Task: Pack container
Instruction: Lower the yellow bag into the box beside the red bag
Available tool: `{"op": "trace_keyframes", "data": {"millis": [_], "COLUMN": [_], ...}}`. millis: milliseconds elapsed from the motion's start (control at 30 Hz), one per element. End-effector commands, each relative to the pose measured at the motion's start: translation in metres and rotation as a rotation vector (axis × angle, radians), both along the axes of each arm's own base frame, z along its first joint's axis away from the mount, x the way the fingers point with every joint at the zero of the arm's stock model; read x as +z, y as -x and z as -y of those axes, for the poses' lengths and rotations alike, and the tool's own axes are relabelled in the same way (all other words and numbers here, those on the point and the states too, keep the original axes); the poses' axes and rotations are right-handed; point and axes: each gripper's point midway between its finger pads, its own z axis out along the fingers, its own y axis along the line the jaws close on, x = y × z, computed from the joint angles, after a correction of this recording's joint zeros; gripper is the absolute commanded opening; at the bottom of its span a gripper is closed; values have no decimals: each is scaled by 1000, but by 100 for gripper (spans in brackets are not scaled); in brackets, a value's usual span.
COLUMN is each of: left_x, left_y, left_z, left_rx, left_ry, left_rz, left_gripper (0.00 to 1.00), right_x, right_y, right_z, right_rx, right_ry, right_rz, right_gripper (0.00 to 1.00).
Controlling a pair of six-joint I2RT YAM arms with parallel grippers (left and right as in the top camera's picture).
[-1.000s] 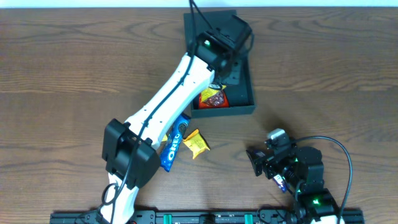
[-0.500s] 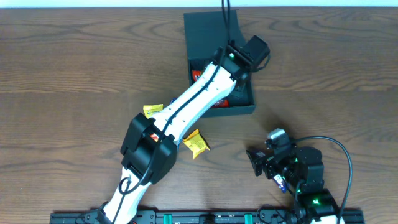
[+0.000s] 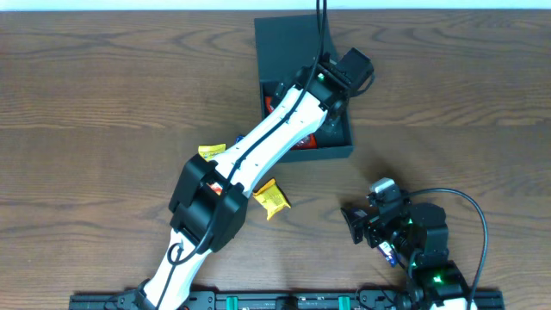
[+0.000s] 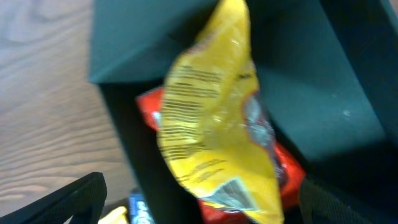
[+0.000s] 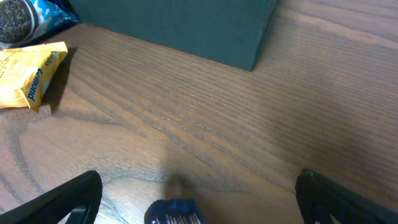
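The container (image 3: 293, 47), a dark square box with its flap lid folded back, sits at the far middle of the wooden tabletop (image 3: 103, 86), and the left arm (image 3: 258, 151) reaches diagonally across the tabletop over it. The left claw (image 4: 202, 183) hangs above the box's inside with its jaws spread wide, gripping nothing. Between its fingers, and touching neither, a crinkled yellow packet (image 4: 211, 124) shows blurred over a red packet (image 4: 289, 171) that lies in the box. The right claw (image 5: 199, 180) sits low over the near right part of the tabletop, well apart from the container, and it too stands open and empty. A small blue item (image 5: 174, 211) with white print lies at the bottom edge of its view, between the fingers; what it is I cannot tell. Near the container's front wall, a second yellow packet (image 5: 31, 78) lies on the wood just beside an Oreo packet (image 5: 28, 15).
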Motion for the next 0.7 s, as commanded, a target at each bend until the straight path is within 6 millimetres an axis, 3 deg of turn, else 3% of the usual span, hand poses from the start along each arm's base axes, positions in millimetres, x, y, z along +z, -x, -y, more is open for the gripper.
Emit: {"op": "trace_keyframes", "data": {"millis": [0, 133, 367, 667], "left_x": [-10, -12, -7, -26], "left_y": [5, 8, -3, -26], "left_z": [15, 21, 6, 2], "left_rx": [-37, -48, -27, -37], "left_ry": [76, 100, 16, -66], "left_rz": [-76, -94, -23, 44], "left_gripper": [99, 99, 96, 96], "right_x": [-1, -1, -1, -1], "right_y": [0, 0, 0, 0], "right_z": [2, 2, 2, 2], "right_rx": [0, 0, 0, 0], "right_ry": [8, 8, 8, 8], "right_rz": [2, 2, 2, 2], "right_gripper": [99, 99, 99, 99]}}
